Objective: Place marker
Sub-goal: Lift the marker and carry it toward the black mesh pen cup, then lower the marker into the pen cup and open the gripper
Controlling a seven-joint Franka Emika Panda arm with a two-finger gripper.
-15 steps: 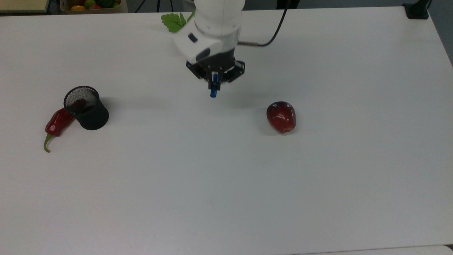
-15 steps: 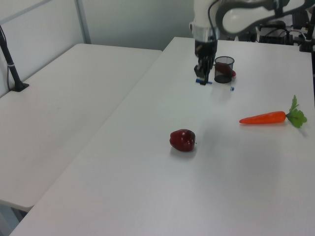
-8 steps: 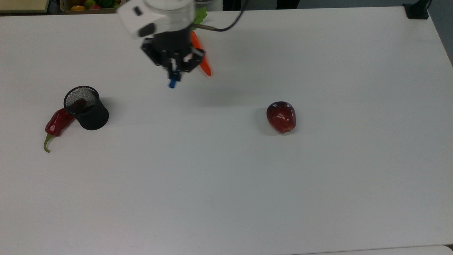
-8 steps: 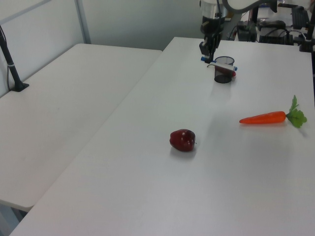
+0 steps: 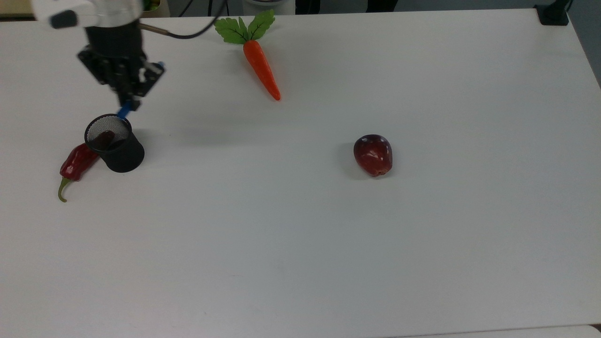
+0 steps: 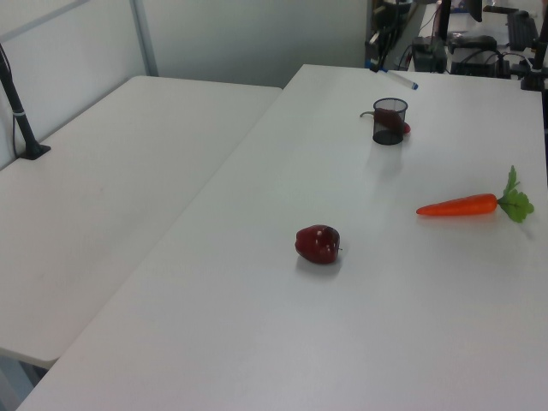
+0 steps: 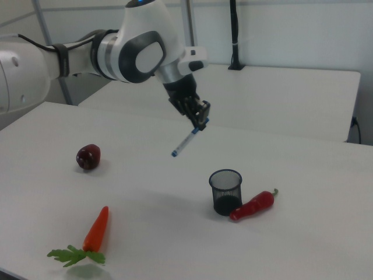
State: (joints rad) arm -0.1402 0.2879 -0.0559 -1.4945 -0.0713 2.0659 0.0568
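The marker (image 7: 186,142), slim and white with a blue end tip, hangs tilted in the air with my gripper (image 7: 201,122) shut on its upper end. In the top view the gripper (image 5: 127,100) is at the far left, and the marker's blue tip (image 5: 123,111) points down just behind the rim of a black mesh cup (image 5: 115,143). The right view puts the marker well above the table, up and to the left of the cup (image 7: 225,191). The left view has the marker (image 6: 399,80) slanting above and behind the cup (image 6: 390,121).
A red chili pepper (image 5: 75,164) lies against the cup on the top view's left. An orange carrot (image 5: 260,65) with green leaves lies at the back middle. A dark red apple (image 5: 373,155) sits right of centre. A box of fruit (image 5: 152,5) stands beyond the table's back edge.
My gripper has carried the marker across to the top view's left, from over the carrot to just behind the mesh cup. The carrot is now uncovered.
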